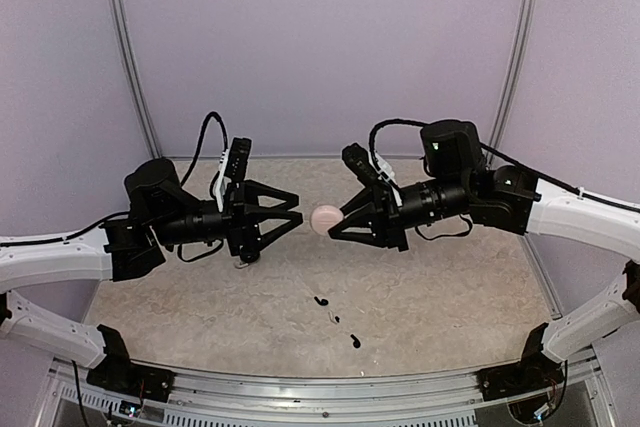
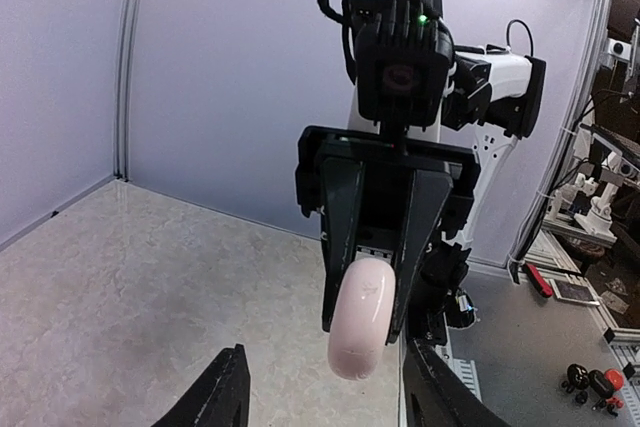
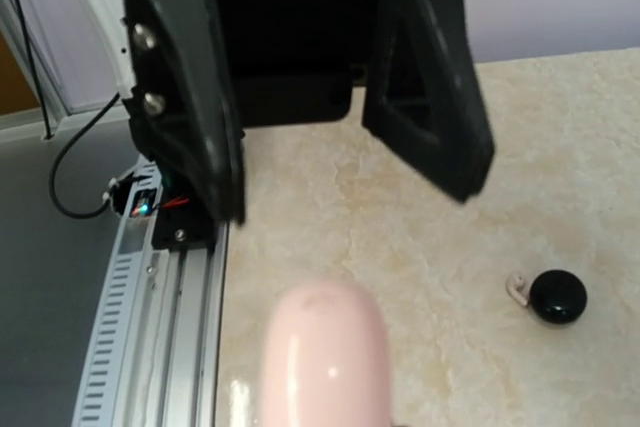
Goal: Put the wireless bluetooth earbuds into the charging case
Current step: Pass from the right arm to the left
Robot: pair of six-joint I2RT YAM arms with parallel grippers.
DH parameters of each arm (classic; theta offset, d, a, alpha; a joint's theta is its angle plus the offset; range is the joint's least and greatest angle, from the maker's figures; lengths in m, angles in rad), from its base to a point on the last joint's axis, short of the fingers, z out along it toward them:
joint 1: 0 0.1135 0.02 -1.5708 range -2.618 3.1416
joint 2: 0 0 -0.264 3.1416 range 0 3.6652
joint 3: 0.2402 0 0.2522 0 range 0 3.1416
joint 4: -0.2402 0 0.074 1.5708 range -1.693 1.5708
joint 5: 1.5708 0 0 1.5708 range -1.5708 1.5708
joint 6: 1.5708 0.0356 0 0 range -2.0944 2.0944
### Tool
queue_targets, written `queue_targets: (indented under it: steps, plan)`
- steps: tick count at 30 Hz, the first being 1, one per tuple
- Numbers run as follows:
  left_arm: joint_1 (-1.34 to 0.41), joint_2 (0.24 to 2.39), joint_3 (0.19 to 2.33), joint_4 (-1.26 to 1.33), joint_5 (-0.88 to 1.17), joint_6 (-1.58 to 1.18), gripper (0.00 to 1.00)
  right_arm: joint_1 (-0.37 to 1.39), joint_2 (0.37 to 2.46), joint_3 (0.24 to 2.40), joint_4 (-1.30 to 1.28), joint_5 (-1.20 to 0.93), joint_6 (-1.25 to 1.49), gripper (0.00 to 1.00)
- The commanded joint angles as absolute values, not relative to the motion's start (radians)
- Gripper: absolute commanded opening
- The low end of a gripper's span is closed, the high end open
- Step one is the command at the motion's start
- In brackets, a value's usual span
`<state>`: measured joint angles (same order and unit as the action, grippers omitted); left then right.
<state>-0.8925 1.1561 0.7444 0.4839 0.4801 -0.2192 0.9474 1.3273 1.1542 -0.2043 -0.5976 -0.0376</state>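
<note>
My right gripper [image 1: 335, 222] is shut on a pale pink round object [image 1: 325, 218] and holds it in the air above the table's middle. My left gripper [image 1: 300, 209] is open and empty, facing it a short gap away. In the left wrist view the pink object [image 2: 362, 317] sits edge-on between the right fingers, just beyond my open left fingers [image 2: 225, 392]. Two tiny black earbuds [image 1: 320, 300] [image 1: 355, 339] lie on the table in front. A round glossy black thing, apparently the charging case [image 3: 557, 296], lies on the table with a small pale piece beside it; the top view hides it.
The marbled table [image 1: 450, 297] has a metal rail [image 1: 330, 392] along its near edge. Lilac walls [image 1: 320, 47] close the back and sides. A tiny dark speck [image 1: 333, 319] lies between the earbuds.
</note>
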Motion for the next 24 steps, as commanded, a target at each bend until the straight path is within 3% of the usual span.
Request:
queue_targets:
  steps: [1,11,24]
  plan:
    - [-0.898,1.174,0.781,0.407,0.534,-0.178,0.53,0.958,1.334,1.196,-0.277,-0.613,-0.064,0.12]
    - [-0.940,1.214,0.788,0.401,0.593,-0.143,0.49,0.958,1.397,1.240,-0.326,-0.662,-0.072,0.11]
    - [-0.965,1.258,0.811,0.422,0.610,-0.132,0.30,0.958,1.422,1.254,-0.355,-0.697,-0.087,0.10]
